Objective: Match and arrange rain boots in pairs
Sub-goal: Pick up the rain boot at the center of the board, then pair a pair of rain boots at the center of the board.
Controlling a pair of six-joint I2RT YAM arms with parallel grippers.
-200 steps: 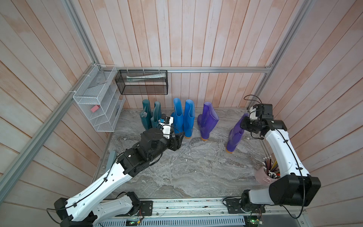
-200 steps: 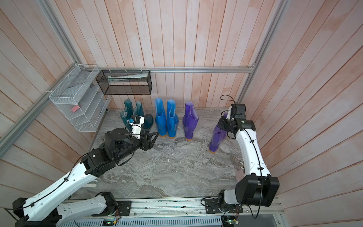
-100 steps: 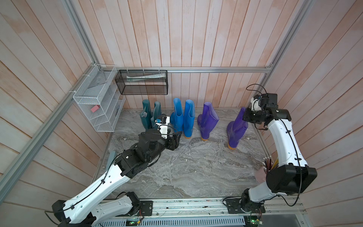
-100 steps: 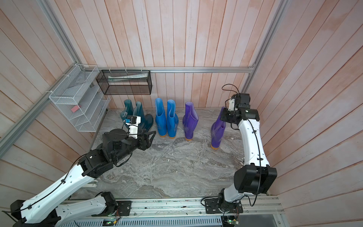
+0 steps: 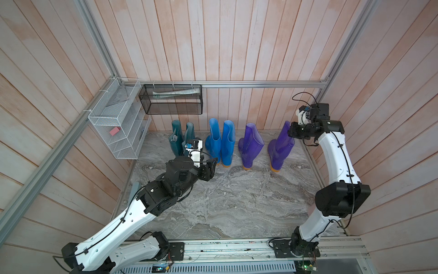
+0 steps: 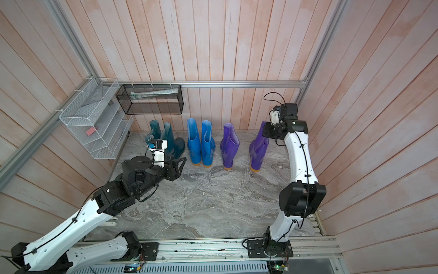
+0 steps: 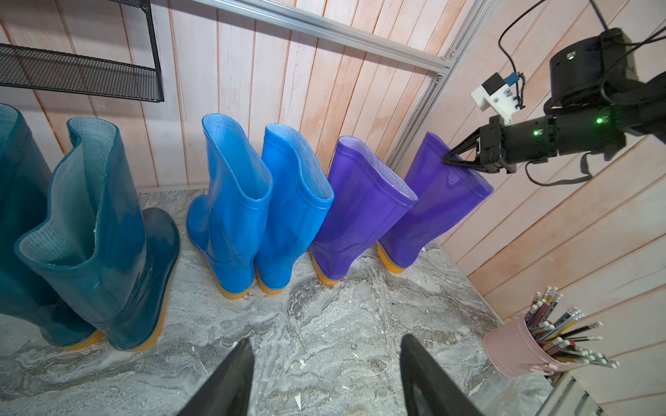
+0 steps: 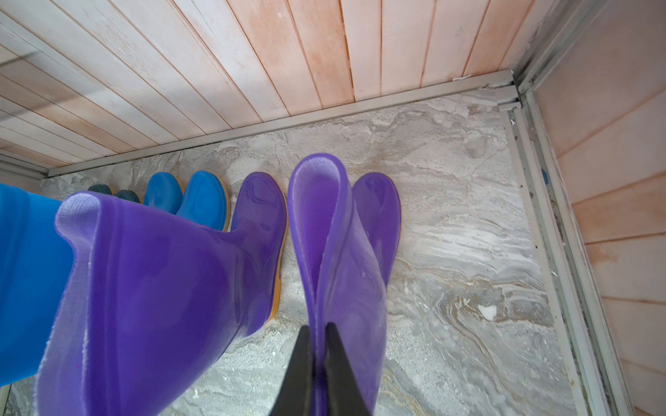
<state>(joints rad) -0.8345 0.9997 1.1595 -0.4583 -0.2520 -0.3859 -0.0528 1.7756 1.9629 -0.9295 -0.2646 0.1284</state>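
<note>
Six rain boots line the back wall. Two dark teal ones [image 5: 176, 140] [image 6: 169, 140] stand on the left, two bright blue ones [image 5: 220, 142] [image 7: 252, 201] in the middle, and a purple one [image 5: 251, 144] [image 8: 162, 281] stands to their right. My right gripper [image 5: 292, 132] [image 8: 319, 326] is shut on the top rim of the second purple boot [image 5: 280, 147] [image 8: 346, 252]. That boot stands nearly upright a short gap to the right of its mate, with its orange sole at the floor. My left gripper [image 5: 211, 168] [image 7: 327, 338] hangs open and empty over the floor in front of the blue boots.
A white wire rack [image 5: 118, 123] hangs on the left wall and a black mesh basket [image 5: 170, 102] on the back wall above the teal boots. A pink cup of pencils [image 7: 519, 349] stands by the right wall. The arms' rail [image 5: 237, 246] runs along the front.
My right arm carried the tilted purple boot toward the back wall and stood it up beside the other purple boot. My left arm drew back a little.
</note>
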